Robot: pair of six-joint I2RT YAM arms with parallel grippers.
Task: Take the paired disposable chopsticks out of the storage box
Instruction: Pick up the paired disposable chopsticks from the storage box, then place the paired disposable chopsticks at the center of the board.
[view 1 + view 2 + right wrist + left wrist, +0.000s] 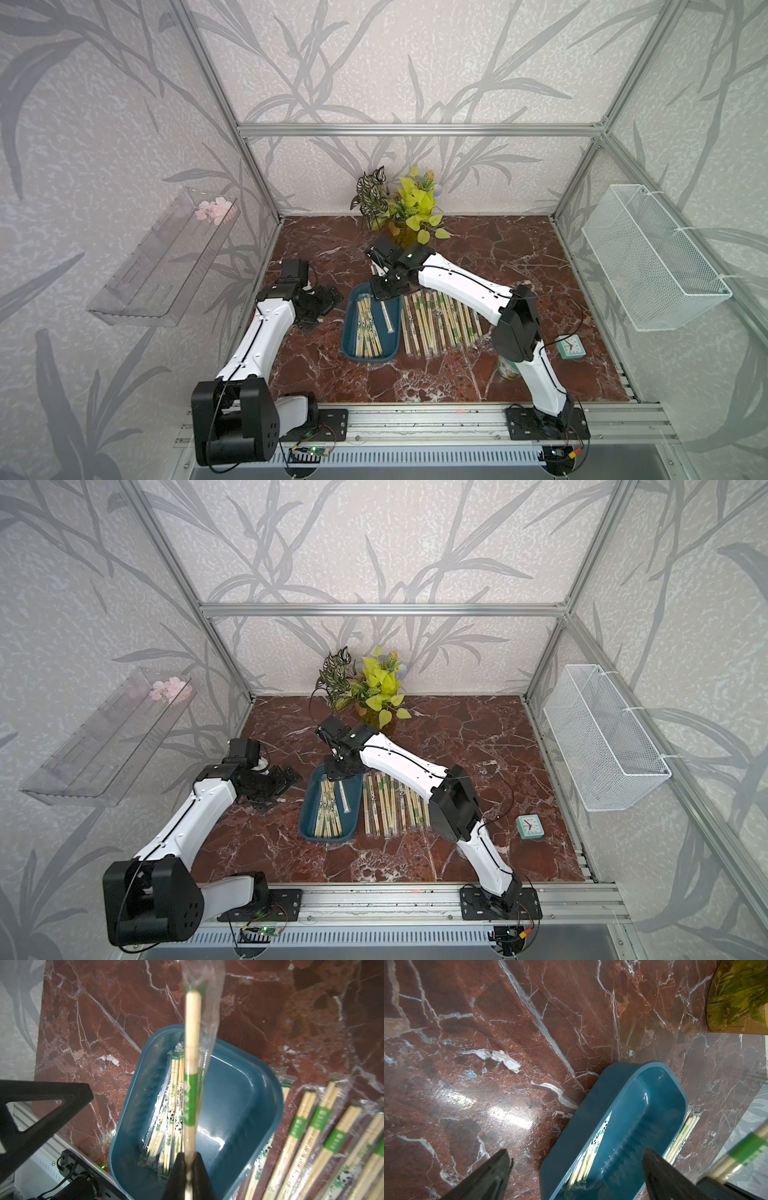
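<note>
Right wrist, grip: the right gripper (189, 1157) is clenched on the held pair (192, 1093), 1 sleeved set of chopsticks, pinched near its middle, likely so the rest lifts free of the box (228, 1095) below.
Right wrist, stock: a bundle (170, 1118) of sleeved pairs lies along 1 long wall of the box. A row (324, 1126) of pairs lies outside it on the table, side by side, apparently to keep each one separate.
Left wrist, standby: the left gripper (575, 1150) is released, fingers (500, 1174) wide apart and holding nothing, beside the box (660, 1093), seemingly parked clear of the lift.
Top views, placement: in both top views the held pair (388, 318) hovers over the bare half of the box, just beside the row (440, 324), the likely drop spot.
Surface: a glossy red-brown table (519, 257), marble-patterned with white veins.
Room: an aluminium-framed cell with leaf-print walls. A plant (409, 208) stands at the back, a small clock (571, 347) sits near the right arm, and a wire basket (648, 266) and a clear shelf (166, 266) hang on the side walls.
</note>
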